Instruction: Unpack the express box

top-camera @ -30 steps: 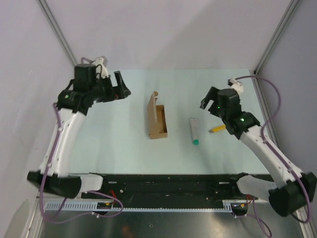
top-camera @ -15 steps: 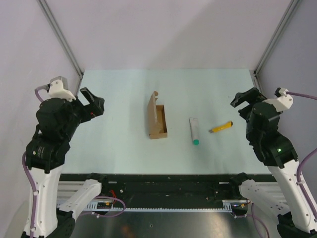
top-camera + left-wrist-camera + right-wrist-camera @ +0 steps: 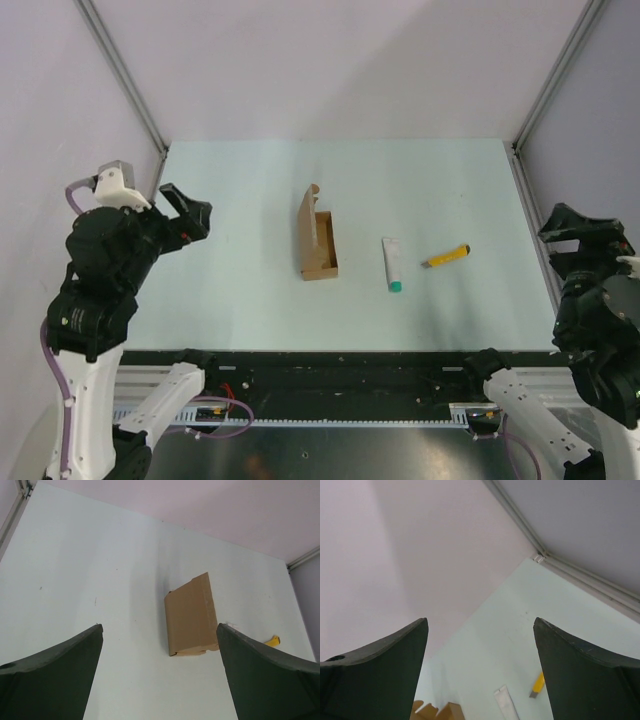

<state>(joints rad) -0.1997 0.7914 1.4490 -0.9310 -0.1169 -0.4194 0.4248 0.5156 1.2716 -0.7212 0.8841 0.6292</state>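
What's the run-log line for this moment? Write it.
express box: flap open | white tube, yellow utility knife: on table, right of box | left gripper: open, empty | right gripper: open, empty

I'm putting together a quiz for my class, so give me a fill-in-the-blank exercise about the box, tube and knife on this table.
The cardboard box sits with its lid ____.
The white tube has a ____ cap.
The tube lies between the box and the ____ knife.
The left gripper and right gripper both hold ____.
Missing words: open, green, yellow, nothing.
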